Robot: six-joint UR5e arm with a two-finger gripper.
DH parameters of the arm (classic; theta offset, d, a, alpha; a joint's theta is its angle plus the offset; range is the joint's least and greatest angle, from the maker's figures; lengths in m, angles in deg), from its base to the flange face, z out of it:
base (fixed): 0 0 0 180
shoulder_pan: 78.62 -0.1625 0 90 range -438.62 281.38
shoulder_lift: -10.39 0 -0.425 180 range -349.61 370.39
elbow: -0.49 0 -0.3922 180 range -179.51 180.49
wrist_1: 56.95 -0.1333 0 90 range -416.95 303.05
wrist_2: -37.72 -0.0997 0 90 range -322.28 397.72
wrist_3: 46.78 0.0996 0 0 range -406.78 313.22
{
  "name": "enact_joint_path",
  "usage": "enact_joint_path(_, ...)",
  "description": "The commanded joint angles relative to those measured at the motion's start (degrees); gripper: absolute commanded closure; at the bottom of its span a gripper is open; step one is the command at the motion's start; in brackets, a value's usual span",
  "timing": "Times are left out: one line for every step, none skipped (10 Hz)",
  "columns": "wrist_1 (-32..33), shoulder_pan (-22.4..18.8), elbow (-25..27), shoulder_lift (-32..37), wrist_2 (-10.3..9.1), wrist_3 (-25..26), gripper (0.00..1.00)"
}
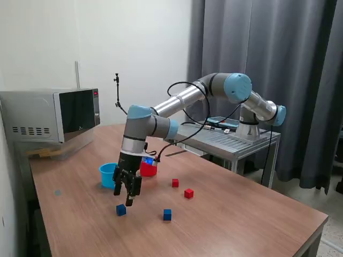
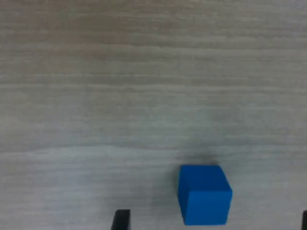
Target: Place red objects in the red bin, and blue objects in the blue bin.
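While my gripper (image 1: 127, 199) hangs (jaws apart, empty) above the wooden table (image 1: 230, 219), a small dark-blue cube (image 1: 121, 210) sits just beneath.

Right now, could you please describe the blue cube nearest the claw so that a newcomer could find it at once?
Start at the wooden table and find the light-blue cup beside the arm's black claw. Just below the claw's tips sits a dark-blue cube, resting on the table and not gripped. Unlike the other blue cube, which lies farther toward the exterior view's right, this one sits directly under the claw.
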Motion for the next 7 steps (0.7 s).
enact_joint_path(0.00,0.01,-1.53,-1.47,0.00,-0.04,0.00)
enact_joint_path(0.00,0.09,-2.41,-2.17,0.00,-0.04,0.00)
enact_joint_path(0.00,0.09,-2.59,-2.35,0.00,-0.04,0.00)
enact_joint_path(0.00,0.09,-3.38,-2.88,0.00,-0.04,0.00)
enact_joint_path(0.00,0.09,-3.91,-3.23,0.00,-0.04,0.00)
enact_joint_path(0.00,0.09,-4.09,-3.58,0.00,-0.04,0.00)
enact_joint_path(0.00,0.09,-4.09,-3.67,0.08,-0.04,0.00)
